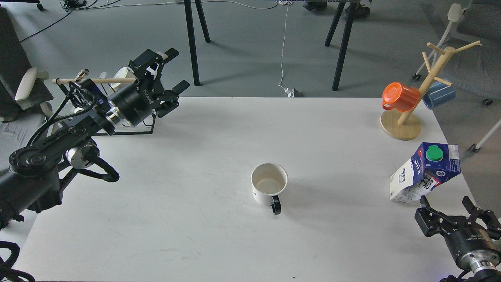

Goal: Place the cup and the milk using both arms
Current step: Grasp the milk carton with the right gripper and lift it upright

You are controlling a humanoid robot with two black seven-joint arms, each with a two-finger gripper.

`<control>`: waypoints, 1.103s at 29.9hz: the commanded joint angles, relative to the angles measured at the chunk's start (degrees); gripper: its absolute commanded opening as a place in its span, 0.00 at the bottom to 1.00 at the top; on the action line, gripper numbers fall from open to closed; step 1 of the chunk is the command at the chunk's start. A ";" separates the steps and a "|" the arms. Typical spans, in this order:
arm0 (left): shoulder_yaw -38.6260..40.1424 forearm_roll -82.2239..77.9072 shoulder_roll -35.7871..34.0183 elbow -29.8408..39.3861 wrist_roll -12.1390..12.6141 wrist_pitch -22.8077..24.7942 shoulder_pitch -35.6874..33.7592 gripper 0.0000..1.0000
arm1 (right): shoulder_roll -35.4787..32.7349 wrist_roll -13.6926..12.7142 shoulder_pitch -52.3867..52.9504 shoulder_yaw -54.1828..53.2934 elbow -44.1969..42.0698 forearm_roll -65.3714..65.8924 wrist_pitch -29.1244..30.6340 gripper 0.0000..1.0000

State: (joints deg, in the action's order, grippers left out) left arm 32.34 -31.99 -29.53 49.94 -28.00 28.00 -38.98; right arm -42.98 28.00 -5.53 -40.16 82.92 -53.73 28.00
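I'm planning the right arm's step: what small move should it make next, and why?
Probably ease the right gripper forward so its open jaws come around the milk. The carton stands just beyond the jaws at the table's right edge, not yet gripped. The cup already stands at mid-table, and the left gripper is open, far from it.

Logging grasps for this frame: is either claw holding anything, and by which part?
Nothing is held. The left claw is open in the air; the right claw is open just below the milk, not gripping it.

I see the cup (269,188) upright mid-table (195,235), milk (424,172) standing near my open right gripper (450,205).
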 commanded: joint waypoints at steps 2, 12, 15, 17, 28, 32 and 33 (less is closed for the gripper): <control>0.00 0.00 0.17 -0.01 0.00 0.00 0.75 0.99 | 2.54 0.00 2.71 0.17 -1.62 1.34 0.00 0.99; 0.09 0.00 0.00 -0.01 0.00 0.00 1.89 0.99 | 6.85 0.00 4.65 0.08 -4.17 3.63 0.00 0.99; 0.09 0.00 0.17 0.07 0.00 0.00 2.50 0.99 | 8.61 0.00 5.79 0.17 -5.57 3.98 0.00 0.99; 0.09 0.00 0.35 0.07 0.00 0.00 2.59 0.99 | 9.40 0.00 6.50 0.17 -6.28 4.07 0.00 0.99; 0.27 0.00 0.61 -0.37 0.00 0.00 3.03 0.99 | 10.81 0.00 8.26 0.08 -7.87 4.07 0.00 0.88; 0.27 0.00 0.61 -0.37 0.00 0.00 3.21 0.99 | 10.37 0.00 8.00 0.17 -7.78 5.30 0.00 0.48; 0.27 0.00 0.61 -0.37 0.00 0.00 3.30 0.99 | 10.37 0.00 8.08 0.17 -7.78 5.74 0.00 0.36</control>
State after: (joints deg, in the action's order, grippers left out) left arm 32.61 -31.99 -28.91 49.57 -28.00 28.00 -35.83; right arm -32.46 28.00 2.63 -40.02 75.06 -49.22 28.00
